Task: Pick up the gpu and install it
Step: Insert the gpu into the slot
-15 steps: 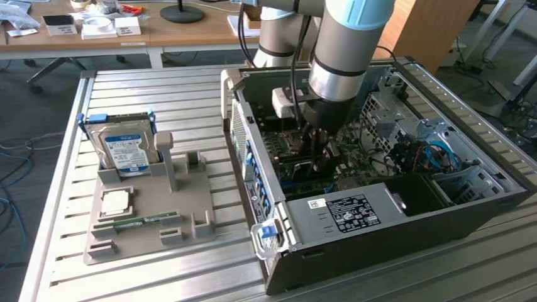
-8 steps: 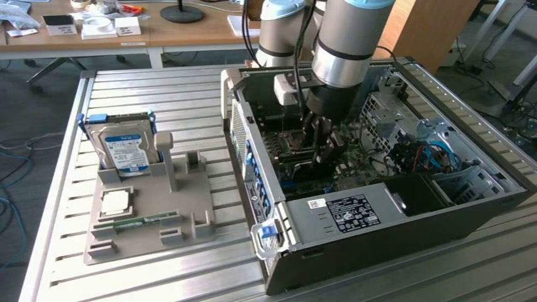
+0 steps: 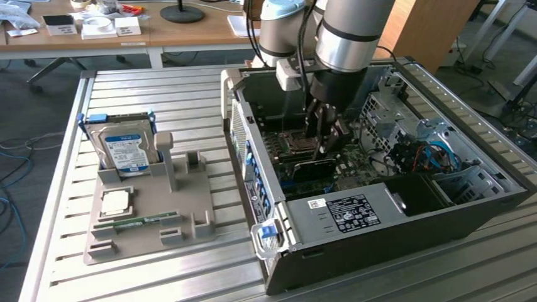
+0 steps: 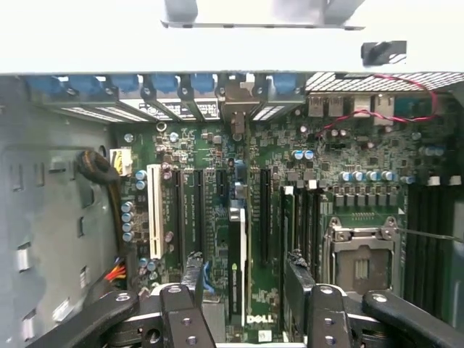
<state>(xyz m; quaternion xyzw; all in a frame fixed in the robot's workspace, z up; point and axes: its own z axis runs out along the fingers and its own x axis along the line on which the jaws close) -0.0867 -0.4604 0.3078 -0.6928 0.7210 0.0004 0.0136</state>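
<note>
— Where are we?
— Our gripper (image 4: 243,274), jaws apart, straddles the gpu (image 4: 237,246), which stands edge-up in a motherboard slot at the exterior view's centre. We judge that seating it takes even, square downward pressure.
— Anything in the way?
— The case (image 3: 378,236) walls crowd us, with cables (image 3: 432,154) to the right. The hard drive (image 3: 126,148) sits far left on the bench (image 3: 151,94).

White "DELL" lettering on the green motherboard (image 4: 217,217)

A slatted metal table (image 3: 160,94) carries a grey parts stand (image 3: 151,214) toward the exterior view's left and an open computer case (image 3: 369,251) beside it.
</note>
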